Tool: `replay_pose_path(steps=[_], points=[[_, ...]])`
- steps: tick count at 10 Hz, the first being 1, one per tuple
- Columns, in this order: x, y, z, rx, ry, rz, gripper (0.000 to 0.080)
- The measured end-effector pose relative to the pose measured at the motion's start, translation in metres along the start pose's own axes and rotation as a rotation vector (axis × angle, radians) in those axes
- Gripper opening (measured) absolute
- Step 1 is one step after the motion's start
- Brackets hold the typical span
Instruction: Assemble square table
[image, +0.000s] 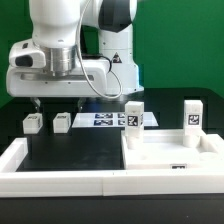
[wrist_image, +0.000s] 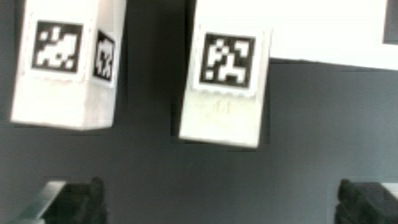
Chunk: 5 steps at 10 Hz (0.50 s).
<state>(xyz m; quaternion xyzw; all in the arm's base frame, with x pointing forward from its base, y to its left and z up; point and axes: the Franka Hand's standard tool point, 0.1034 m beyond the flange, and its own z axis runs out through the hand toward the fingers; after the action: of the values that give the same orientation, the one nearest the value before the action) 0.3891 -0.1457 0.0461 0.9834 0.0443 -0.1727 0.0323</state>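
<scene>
Tool (image: 57, 101) spread wide, nothing between the jaws. It hangs over the far left part of the black table (image: 75, 148), just above two loose legs and touching neither.

- Left loose leg (image: 33, 122) and right loose leg (image: 62, 121) lie side by side on the table at the exterior view's left, near each other but apart.
- Wrist view: both lie flat with a tag facing up, and one shows a second tag on its side face. The fingertips (wrist_image: 71, 200) sit at the picture's edges, short of the legs' ends, with bare table between them.
- Marker board (image: 104, 119) lies flat on the table just right of the loose legs, in front of the arm's base.
- Square slab (image: 170, 152) lies flat at the exterior view's right, nearer the camera than the marker board, with a tag on its near edge.
- Left upright leg (image: 133, 115) stands by the slab's far left corner and right upright leg (image: 191, 115) by its far right corner, tags facing the camera. Can't tell whether they are seated in the corner holes or just standing there.
- White rail (image: 55, 172) borders the table along the near and left sides — the slab's near edge sits close to it.
</scene>
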Motion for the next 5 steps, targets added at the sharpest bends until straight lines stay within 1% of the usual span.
replay_pose_path(steps=[2,3,5], points=[[-0.0006,-0.0005,0.0000,0.002,-0.011,-0.001,0.0648],[-0.0033,-0.0031,0.0014,0.017,-0.085,-0.006,0.0648],[-0.0038,-0.0041,0.0040,0.034,-0.238,-0.009,0.0648]])
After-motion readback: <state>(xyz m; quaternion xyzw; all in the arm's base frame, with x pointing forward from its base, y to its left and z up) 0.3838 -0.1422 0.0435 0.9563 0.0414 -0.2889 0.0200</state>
